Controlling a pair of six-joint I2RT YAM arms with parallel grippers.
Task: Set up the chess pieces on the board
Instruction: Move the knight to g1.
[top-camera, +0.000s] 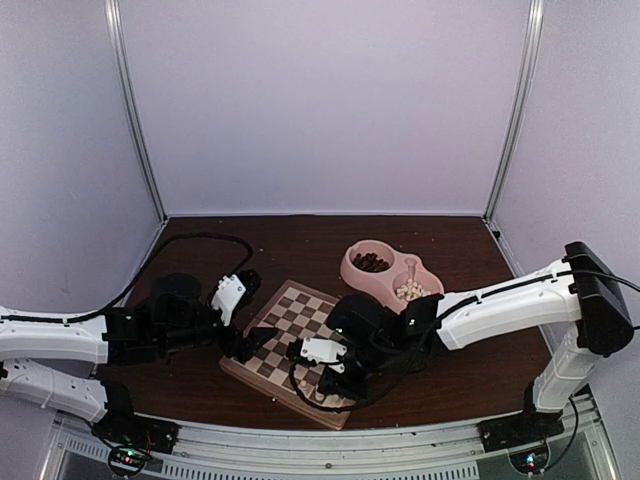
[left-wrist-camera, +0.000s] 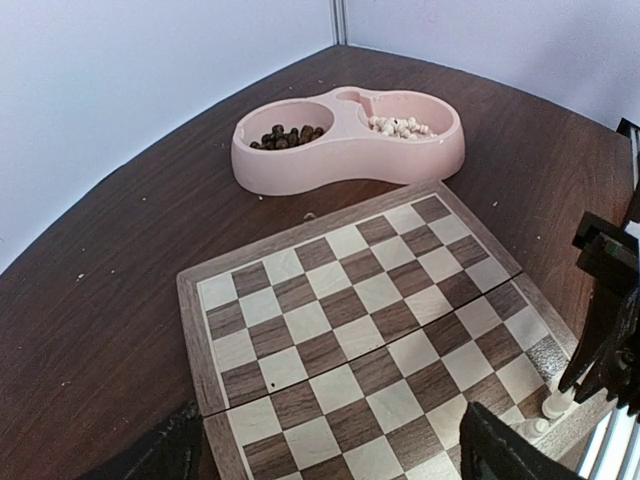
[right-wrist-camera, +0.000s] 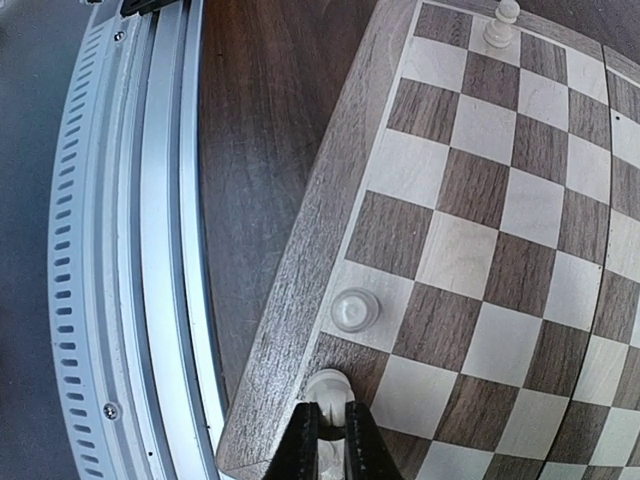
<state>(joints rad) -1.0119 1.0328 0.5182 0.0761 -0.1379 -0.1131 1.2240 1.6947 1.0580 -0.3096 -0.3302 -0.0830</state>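
The right gripper (right-wrist-camera: 330, 425) is clenched on a pale chess piece (right-wrist-camera: 328, 385) at the corner square of the board (right-wrist-camera: 300, 300), beside the rail (right-wrist-camera: 150, 250). This is clearest in its wrist view. The left gripper (left-wrist-camera: 335, 440) hangs released over open squares, and its view shows pale pieces (left-wrist-camera: 400, 127) in the pink bowl (left-wrist-camera: 340, 165).

The chessboard (left-wrist-camera: 370, 330) is lying across the middle. At 12 o'clock, the pink double bowl (left-wrist-camera: 345, 160) is holding dark brown pieces (left-wrist-camera: 288, 135) and cream pieces (left-wrist-camera: 398, 126) in 2 separate compartments. At 4 o'clock, the right gripper (left-wrist-camera: 580, 375) is hanging over a cream piece (left-wrist-camera: 553, 403).
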